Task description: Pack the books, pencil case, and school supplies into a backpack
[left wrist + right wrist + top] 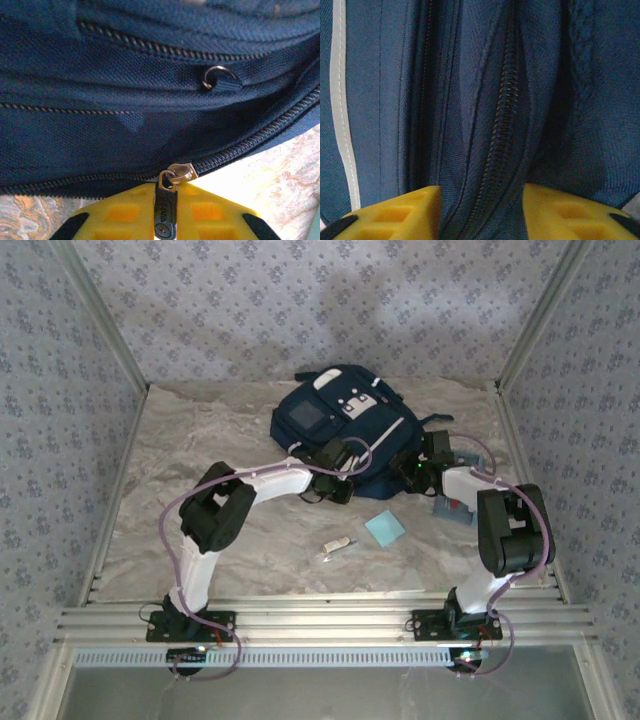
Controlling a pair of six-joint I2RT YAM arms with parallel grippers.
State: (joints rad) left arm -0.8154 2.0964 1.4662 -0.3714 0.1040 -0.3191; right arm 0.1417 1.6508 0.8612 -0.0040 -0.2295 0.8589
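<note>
Surface: table (200, 470), pale marble-look top w/ grey-beige veining. Room: walls (300, 300) on three sides, blue-grey w/ small repeating flower print. Aluminium rails (300, 620) run along the near edge, where both arm bases sit.

Task item: backpack (340, 425), navy, lies flat, front face up, far-centre of table. Long axis runs far-to-near, slightly skewed: top end w/ grey patch points far-left, bottom end near-right, toward the fingers. Both grippers sit at its near edge.

L side: left gripper (167, 195), yellow fingers (120, 215) closed on the dark zip pull (165, 215). The pull runs straight back between them from the metal slider (181, 173), just beyond the tips. Zip track curves off R of the tips.

R side: right gripper (481, 200), fingers (395, 212) stand apart, a fold of backpack cloth w/ a zip line filling the gap. Firm pinch or not: unclear.

Top view: light-blue pad (385, 528) lies base-side of the right fingers, apart from them. White stick (336, 547) lies further base-side, between the arms. Grey pencil case (447, 510) is just base-side of the right fingers, partly under that arm.
</note>
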